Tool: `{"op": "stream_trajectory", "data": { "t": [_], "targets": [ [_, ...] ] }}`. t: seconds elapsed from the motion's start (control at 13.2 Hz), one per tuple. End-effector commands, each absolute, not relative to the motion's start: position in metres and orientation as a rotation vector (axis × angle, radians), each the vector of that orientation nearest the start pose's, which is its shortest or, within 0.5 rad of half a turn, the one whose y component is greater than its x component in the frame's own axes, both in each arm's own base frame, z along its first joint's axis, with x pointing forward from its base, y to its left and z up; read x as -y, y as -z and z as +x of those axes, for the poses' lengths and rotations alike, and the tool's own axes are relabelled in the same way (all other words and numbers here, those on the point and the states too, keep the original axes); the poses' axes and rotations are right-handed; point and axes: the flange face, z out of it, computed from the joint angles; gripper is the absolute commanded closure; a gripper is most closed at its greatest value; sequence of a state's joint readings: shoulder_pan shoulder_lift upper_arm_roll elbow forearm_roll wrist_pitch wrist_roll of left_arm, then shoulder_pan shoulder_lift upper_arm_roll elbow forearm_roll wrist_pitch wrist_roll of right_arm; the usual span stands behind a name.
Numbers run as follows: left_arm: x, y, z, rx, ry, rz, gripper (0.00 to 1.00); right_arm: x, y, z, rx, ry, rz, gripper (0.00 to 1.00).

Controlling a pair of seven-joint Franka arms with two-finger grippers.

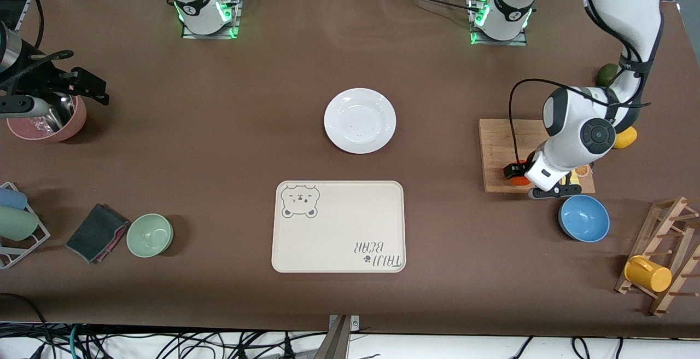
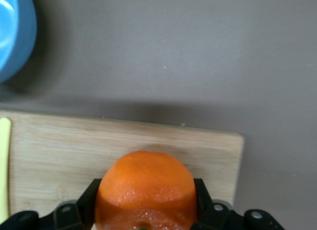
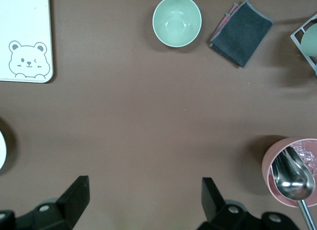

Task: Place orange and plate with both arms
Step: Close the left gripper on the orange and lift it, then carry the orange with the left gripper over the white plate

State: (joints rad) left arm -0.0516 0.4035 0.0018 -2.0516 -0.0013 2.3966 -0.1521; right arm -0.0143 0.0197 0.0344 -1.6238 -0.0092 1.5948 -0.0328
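The orange (image 2: 146,178) is being lifted off a wooden cutting board (image 2: 59,151) toward the left arm's end of the table. My left gripper (image 2: 148,207) is shut on the orange, one black finger pressed to each side. The front view shows only a sliver of the orange (image 1: 519,179) under the left gripper (image 1: 520,175). The white plate (image 1: 334,121) lies bare at mid-table. My right gripper (image 3: 143,200) hangs open over bare table beside a pink bowl (image 3: 277,163), holding nothing.
A cream bear tray (image 1: 339,226) lies nearer the front camera than the plate. A blue bowl (image 1: 584,218) sits by the cutting board (image 1: 500,145). A lemon (image 1: 625,137), a mug rack (image 1: 664,255), a green bowl (image 1: 150,235) and a dark cloth (image 1: 97,232) are also on the table.
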Motion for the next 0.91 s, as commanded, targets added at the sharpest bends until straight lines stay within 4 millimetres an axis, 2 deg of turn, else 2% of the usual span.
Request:
{"op": "stream_trajectory", "data": {
  "t": [0.0,0.15,0.3,0.45,0.53,0.68,0.83],
  "targets": [
    [0.077,-0.270,0.582,0.065,-0.062,-3.143,0.97,-0.010,-0.599,0.557,0.105,-0.078,-3.159,0.00],
    [0.110,-0.279,0.577,0.030,-0.109,-3.177,0.97,-0.010,-0.599,0.557,0.103,-0.078,-3.159,0.00],
    [0.156,-0.290,0.569,0.065,-0.152,-3.280,0.97,-0.010,-0.600,0.557,0.103,-0.071,-3.160,0.00],
    [0.197,-0.291,0.557,0.007,-0.181,-3.318,0.97,-0.009,-0.599,0.558,0.104,-0.069,-3.172,0.00],
    [0.225,-0.291,0.547,0.005,-0.212,-3.346,0.97,-0.009,-0.599,0.558,0.104,-0.069,-3.172,0.00],
    [0.265,-0.287,0.532,0.178,-0.292,-3.375,0.97,-0.009,-0.599,0.557,0.104,-0.076,-3.170,0.00],
    [0.306,-0.284,0.513,0.212,-0.312,-3.382,0.97,-0.009,-0.599,0.556,0.103,-0.078,-3.169,0.00]
  ]
}}
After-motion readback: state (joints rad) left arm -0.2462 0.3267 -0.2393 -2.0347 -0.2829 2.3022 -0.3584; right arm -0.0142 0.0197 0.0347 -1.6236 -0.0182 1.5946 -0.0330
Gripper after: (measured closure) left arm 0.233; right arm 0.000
